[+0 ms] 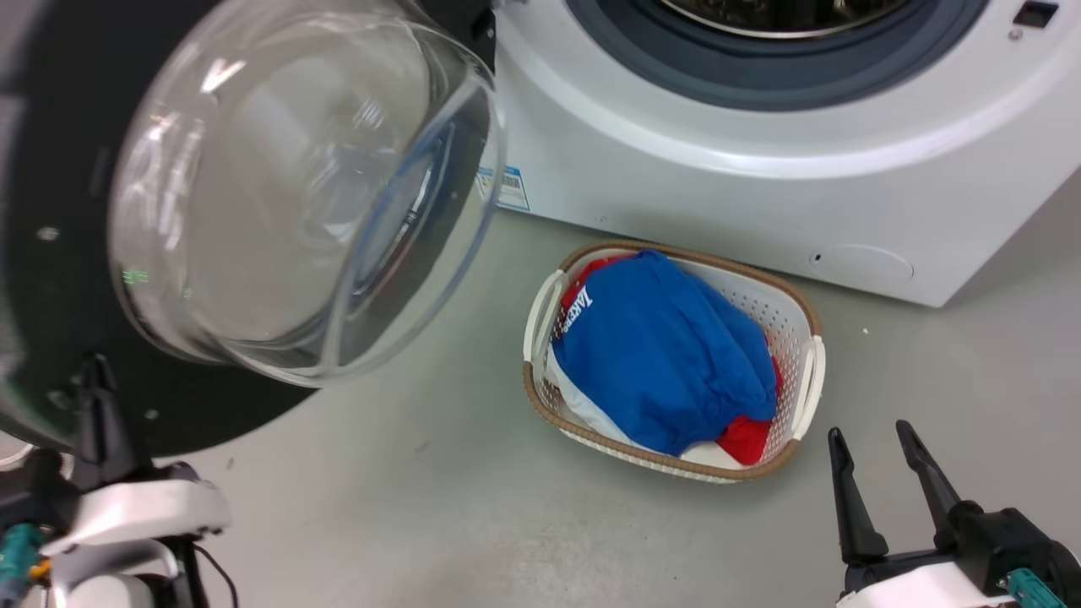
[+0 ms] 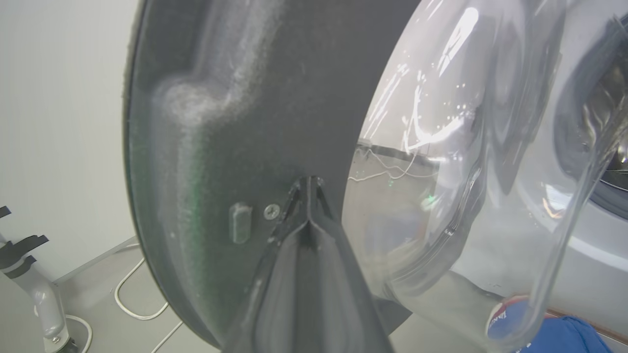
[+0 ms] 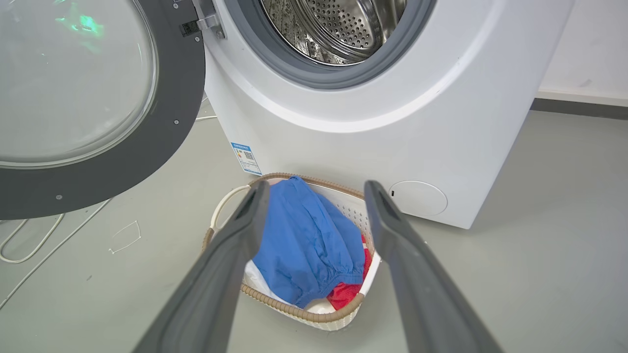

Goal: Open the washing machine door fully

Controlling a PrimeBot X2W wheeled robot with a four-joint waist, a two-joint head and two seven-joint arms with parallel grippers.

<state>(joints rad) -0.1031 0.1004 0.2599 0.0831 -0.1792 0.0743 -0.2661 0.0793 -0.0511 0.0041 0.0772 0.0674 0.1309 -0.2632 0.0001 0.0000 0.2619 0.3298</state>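
Two fingers of the left gripper (image 2: 309,185) pinch together, tips against the round glossy black washing machine door (image 1: 51,169), swung wide beside the big white washing machine (image 1: 676,169); right gripper (image 1: 878,441) spread, holding nothing.

A pale grey floor (image 3: 539,235) spreads evenly lit all round the laundry basket (image 3: 289,306). Beyond the basket to its right, a white wall (image 3: 593,44) meets the floor along a dark skirting strip (image 3: 579,109); to the basket's left, white cables (image 3: 29,245) trail across the floor.
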